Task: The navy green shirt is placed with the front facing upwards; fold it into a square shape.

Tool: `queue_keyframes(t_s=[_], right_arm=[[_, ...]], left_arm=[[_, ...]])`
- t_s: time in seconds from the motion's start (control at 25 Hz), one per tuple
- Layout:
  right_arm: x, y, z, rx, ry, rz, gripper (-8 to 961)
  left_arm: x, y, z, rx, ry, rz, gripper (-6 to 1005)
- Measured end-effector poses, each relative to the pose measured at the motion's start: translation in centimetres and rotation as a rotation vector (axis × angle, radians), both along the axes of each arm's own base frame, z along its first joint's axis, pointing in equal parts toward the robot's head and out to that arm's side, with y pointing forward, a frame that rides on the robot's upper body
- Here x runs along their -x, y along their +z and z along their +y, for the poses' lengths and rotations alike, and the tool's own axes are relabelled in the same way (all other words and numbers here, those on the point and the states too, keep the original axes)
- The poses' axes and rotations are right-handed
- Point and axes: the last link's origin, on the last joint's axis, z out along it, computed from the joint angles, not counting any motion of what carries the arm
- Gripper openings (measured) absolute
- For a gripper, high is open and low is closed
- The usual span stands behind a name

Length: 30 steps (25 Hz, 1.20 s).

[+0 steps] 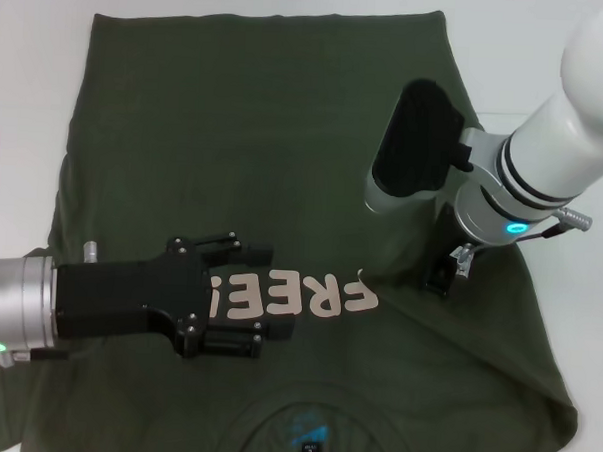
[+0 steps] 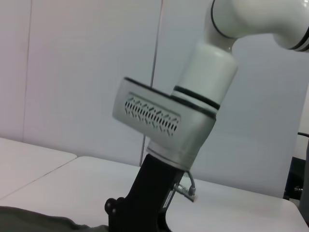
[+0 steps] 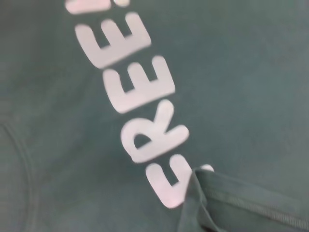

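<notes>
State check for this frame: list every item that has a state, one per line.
navy green shirt: spread front up, right sleeve folded in over the chest lettering's edge.
left gripper: open, above the lettering.
right gripper: low by the folded sleeve.
collar: flat, neck label showing.

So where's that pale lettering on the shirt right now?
In the head view the lettering runs across the navy green shirt, just above the collar, between the left gripper and the right gripper.
</notes>
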Motion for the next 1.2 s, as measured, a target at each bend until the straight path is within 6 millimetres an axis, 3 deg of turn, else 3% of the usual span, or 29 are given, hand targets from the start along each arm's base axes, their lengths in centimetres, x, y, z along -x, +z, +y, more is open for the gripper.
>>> queue_keyframes(t_s=[0.16,1.2], right_arm=[[1.1,0.3,-0.2,0.014,0.01,0.019,25],[2.8,0.3,0.3,-0.002,0.048,0.077,39]], left_arm=[[0.0,0.0,0.0,-0.001,0.001,-0.001,875],[0.0,0.0,0.3,-0.01,0.002,0.006,875]])
